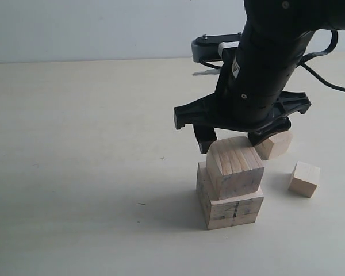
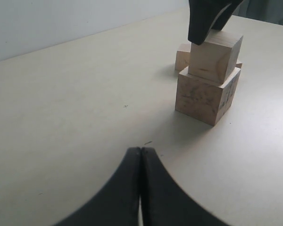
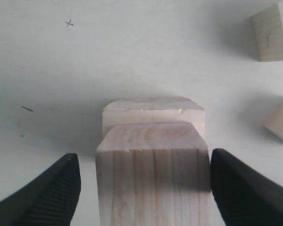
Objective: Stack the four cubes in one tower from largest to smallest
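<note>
The largest cube (image 1: 233, 210), with a dark seam on its side, stands on the table. On it rests the second cube (image 1: 236, 167), slightly twisted. My right gripper (image 1: 233, 141) is open and straddles that upper cube (image 3: 153, 174), with a thin gap at each finger. The third cube (image 1: 274, 145) lies just behind the stack. To the right of the stack lies the smallest cube (image 1: 305, 179). My left gripper (image 2: 140, 150) is shut on nothing, high over the table and well short of the stack (image 2: 205, 96).
The pale table (image 1: 75, 144) stretches bare to the left of the stack, with a small cross mark (image 1: 163, 158) and a dark fleck (image 1: 141, 203). The right arm's black body (image 1: 264, 63) hangs over the stack. A cable (image 1: 328, 83) trails at the right.
</note>
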You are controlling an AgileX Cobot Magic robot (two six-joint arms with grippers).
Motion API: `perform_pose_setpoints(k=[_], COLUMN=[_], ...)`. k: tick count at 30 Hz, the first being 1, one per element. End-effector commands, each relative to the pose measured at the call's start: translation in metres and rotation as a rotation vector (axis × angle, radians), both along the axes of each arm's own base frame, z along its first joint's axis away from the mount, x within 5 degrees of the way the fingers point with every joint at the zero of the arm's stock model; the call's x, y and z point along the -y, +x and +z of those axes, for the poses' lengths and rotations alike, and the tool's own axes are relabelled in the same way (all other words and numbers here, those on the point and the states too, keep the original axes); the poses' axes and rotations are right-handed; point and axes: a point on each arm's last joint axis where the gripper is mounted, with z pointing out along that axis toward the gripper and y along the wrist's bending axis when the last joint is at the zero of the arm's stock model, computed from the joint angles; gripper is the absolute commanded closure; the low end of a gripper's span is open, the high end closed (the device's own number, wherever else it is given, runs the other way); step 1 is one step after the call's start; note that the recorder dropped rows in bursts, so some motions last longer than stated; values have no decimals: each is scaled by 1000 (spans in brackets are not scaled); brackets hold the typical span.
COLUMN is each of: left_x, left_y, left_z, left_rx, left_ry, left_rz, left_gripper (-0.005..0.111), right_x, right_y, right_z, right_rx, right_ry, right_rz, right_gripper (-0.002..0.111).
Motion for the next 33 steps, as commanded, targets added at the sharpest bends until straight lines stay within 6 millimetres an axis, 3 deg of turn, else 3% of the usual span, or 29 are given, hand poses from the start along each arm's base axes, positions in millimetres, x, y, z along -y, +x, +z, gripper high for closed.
perform_pose_setpoints(k=[1,14,24,27,33], left_x=[0,0,0,0,0], left_y=[0,0,0,0,0], left_z=[0,0,0,0,0], left_rx=[9,9,9,9,9], left_ry=[-4,-4,-4,-4,-4], left_rz=[2,2,2,2,2], left_gripper=[107,107,107,107,107], right_x=[2,25,83,100,124], right_y=[-2,0,20,31,61], right_z=[3,33,42,33,-13], right_rx=[-5,144,194,178,88], right_ry=[-6,12,-50,-84,-123], right_rz=[6,-22,-11,15,8], right_gripper=[36,36,36,36,36])
